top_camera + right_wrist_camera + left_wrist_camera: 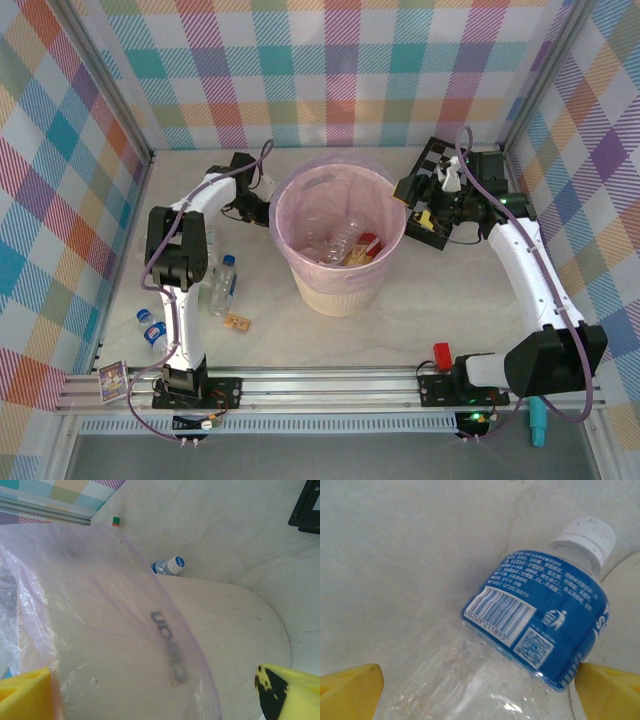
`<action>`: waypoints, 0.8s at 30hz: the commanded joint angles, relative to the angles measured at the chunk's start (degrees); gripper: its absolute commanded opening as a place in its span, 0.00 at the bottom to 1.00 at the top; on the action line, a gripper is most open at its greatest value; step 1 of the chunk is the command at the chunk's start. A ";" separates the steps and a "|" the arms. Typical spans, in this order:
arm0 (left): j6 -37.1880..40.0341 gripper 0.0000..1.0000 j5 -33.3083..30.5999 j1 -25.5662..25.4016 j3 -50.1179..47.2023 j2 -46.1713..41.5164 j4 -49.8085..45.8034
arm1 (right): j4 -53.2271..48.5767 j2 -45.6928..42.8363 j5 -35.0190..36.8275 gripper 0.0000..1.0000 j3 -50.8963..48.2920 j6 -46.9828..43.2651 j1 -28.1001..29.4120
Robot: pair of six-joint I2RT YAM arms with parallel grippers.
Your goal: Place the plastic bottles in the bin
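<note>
— Left claw (480, 692)?
— Jaws wide. It straddles a clear bottle (540, 620) with a blue label and white cap, lying on its side on the pale table (395, 540). The lower-right finger (610, 692) sits just beside the label; cannot tell if it touches. The cap points to the upper right of the frame, close to the cream wall of the bin (627, 595).

— Right claw (160, 695)?
— Also wide, holding nothing. The bin's wall and its pink bag (75, 605) lie directly in front, between the yellow fingers. Past the bin's curve, upper centre, a bottle neck with a white-and-blue cap (172, 564) peeks out. The bin hides the rest, so cannot tell which bottle it is.

— Overhead?
— Bin at centre frame, with several bottles in the bin (340, 245). The left arm bends to the bin's upper left. The right arm reaches its upper-right rim, over a black-and-white checkerboard (433, 157).

— Loose bottles?
— Several on the table, left of the bin. A blue-capped bottle (222, 283) lies beside the left arm. Another small bottle (152, 330) lies at lower left, near that arm's base.

— Clutter?
— A small brown block (237, 322) lies just below the blue-capped one. A red object (441, 352) is by the right base. A card (113, 380) rests on the rail, lower left.
</note>
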 commanded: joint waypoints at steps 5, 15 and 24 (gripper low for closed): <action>-4.60 0.91 1.71 0.00 -6.74 -1.57 3.34 | -0.95 0.63 0.92 0.96 -0.11 -0.58 0.33; -9.93 0.77 -2.80 -0.08 -10.22 -3.07 6.88 | -0.47 0.22 0.83 0.96 -0.82 0.02 0.33; -12.00 0.60 -4.52 -0.04 -10.88 -4.34 7.87 | -0.39 0.30 0.70 0.96 -0.56 0.02 0.33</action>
